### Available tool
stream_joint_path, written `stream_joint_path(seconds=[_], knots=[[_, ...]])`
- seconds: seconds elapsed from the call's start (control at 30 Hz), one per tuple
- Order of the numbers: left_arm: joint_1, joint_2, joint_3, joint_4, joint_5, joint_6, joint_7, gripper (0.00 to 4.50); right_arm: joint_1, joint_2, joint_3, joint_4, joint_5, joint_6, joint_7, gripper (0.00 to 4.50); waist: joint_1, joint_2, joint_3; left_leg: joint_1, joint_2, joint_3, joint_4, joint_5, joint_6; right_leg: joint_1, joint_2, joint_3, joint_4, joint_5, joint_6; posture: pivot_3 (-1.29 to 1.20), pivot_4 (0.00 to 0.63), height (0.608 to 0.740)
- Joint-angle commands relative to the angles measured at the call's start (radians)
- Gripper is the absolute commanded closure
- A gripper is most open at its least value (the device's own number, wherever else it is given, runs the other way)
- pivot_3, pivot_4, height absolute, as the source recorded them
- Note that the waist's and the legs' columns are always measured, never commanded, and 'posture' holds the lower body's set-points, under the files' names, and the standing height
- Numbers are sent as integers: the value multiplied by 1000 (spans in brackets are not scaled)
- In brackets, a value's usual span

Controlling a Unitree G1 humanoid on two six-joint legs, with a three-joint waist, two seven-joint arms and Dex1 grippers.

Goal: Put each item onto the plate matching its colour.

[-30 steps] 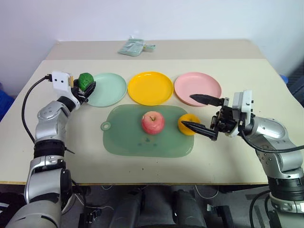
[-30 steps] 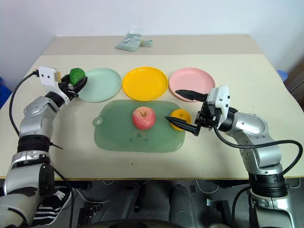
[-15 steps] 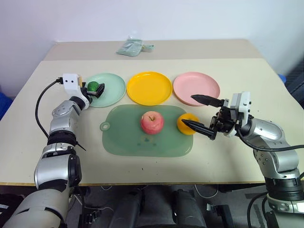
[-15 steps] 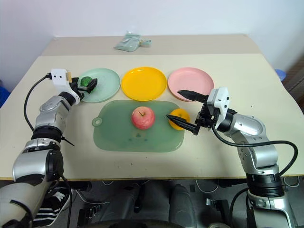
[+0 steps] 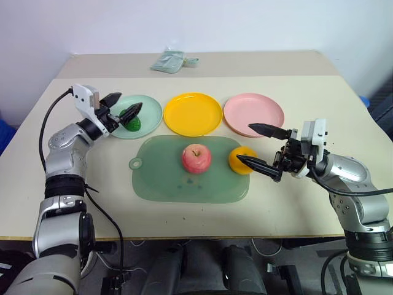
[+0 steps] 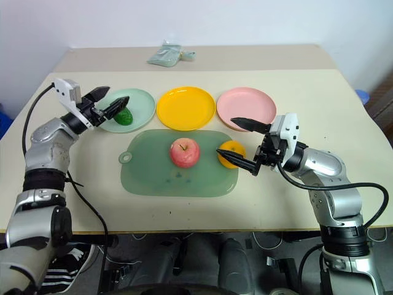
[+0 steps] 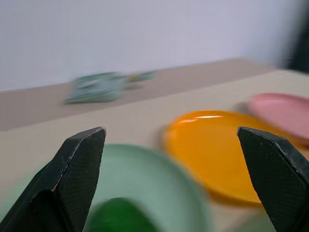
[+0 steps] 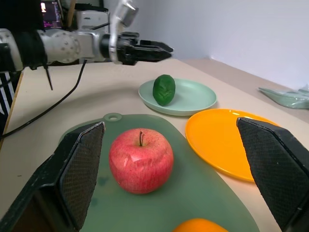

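The dark green bumpy fruit (image 5: 134, 121) lies on the mint green plate (image 5: 149, 109). My left gripper (image 5: 129, 102) hovers open just above it, fingers apart from the fruit. On the translucent green mat (image 5: 184, 181) rest the pink-red apple (image 5: 196, 159) and, at the mat's right edge, the orange (image 5: 242, 160). My right gripper (image 5: 244, 142) stands open, level, its lower finger beside the orange and its upper finger over the edge of the pink plate (image 5: 253, 114). Nothing lies on the yellow plate (image 5: 194, 114) or the pink plate.
A crumpled pale green bag (image 5: 174, 60) lies at the table's far side. A black cable (image 5: 46, 129) loops beside my left arm. Bare tabletop runs along the front edge and on both sides of the mat.
My left gripper opened and let go of the green fruit, which now lies on the mint plate; the hand swung right and lifted a little. The right arm held still.
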Motion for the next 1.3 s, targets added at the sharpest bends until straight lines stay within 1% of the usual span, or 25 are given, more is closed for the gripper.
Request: stream_joint_path(seconds=[0.03,0.13,0.33,0.4,0.53,0.6,0.7,0.83,1.0,1.1,1.3], knots=[[31,31,-15,-138,-74,106,-105,56,-11,-6,-11,-34,7,-10,-5,0,1,0,0,0,0,0,0,0,0,0,0,0,0,0,0,0,150,740],[70,52,-34,-206,-95,144,-185,56,-13,-3,-9,-35,5,-6,-12,0,2,0,0,0,1,0,0,0,0,0,0,0,0,0,-1,0,150,740],[128,93,-37,-278,-157,202,-333,56,-31,12,9,-41,-7,3,-53,0,0,0,0,0,1,0,-1,0,0,-1,0,1,-1,0,-1,0,150,740],[139,114,-42,-277,-158,217,-366,56,-45,33,38,-54,-10,15,-75,0,-1,0,0,0,1,0,-1,0,0,-1,0,1,0,0,-1,0,150,740],[158,155,-54,-263,-147,214,-436,56,-92,85,131,-63,-82,31,-140,0,-1,1,0,0,2,0,-1,0,0,-2,1,1,0,-1,-3,0,150,740],[160,162,-53,-256,-135,192,-447,56,-125,106,158,-62,-98,58,-175,0,0,1,0,0,2,0,-1,0,0,-2,1,1,-1,-1,-5,0,150,740],[162,167,-48,-242,-124,169,-450,56,-164,135,173,-71,-78,104,-207,0,4,1,0,0,2,0,-2,0,0,-2,1,2,-1,-1,-5,0,150,740],[167,160,-39,-232,-123,142,-444,56,-172,131,168,-51,-81,92,-187,0,5,1,0,0,1,0,-2,0,0,-2,1,1,-2,-1,-4,0,150,740],[202,111,-48,-275,-135,132,-406,56,-167,92,139,-19,-92,52,-138,0,3,1,0,0,1,0,-4,0,0,-2,1,1,-2,0,-2,0,150,740],[213,99,-46,-292,-147,145,-404,56,-162,75,171,-45,-106,96,-143,0,0,1,0,0,1,0,-4,0,0,-3,1,2,-2,0,-2,0,150,740],[204,123,-37,-269,-144,123,-436,56,-214,121,268,-93,-147,222,-238,0,-1,1,0,0,2,0,-4,0,0,-3,2,2,-1,-1,-4,0,150,740]])
